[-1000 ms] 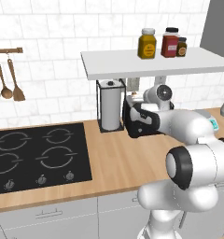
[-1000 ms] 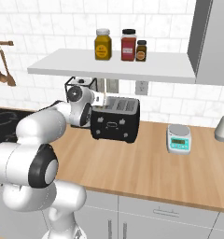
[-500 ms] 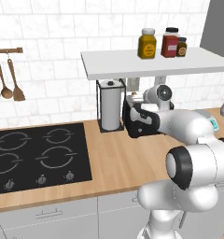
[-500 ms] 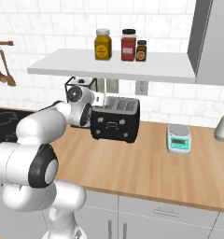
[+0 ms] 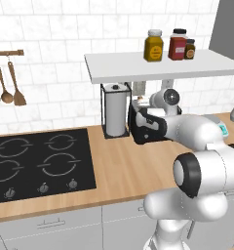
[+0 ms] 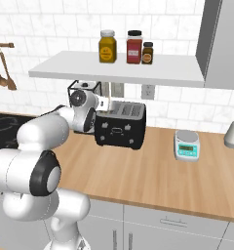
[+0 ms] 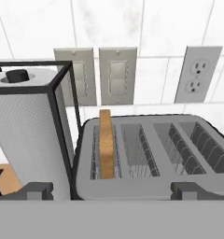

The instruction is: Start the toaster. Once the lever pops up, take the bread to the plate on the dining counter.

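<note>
above the toaster [image 7: 151,154], the open hand [image 7: 111,190] faces bread [image 7: 106,144] beside its left edge.

The toaster [image 7: 146,154] — black, boxy, four silver-rimmed slots — stands upright on the wood counter. The bread [image 7: 106,144] (a tan slice, on edge) pokes up from its leftmost slot in the hand view.
</note>
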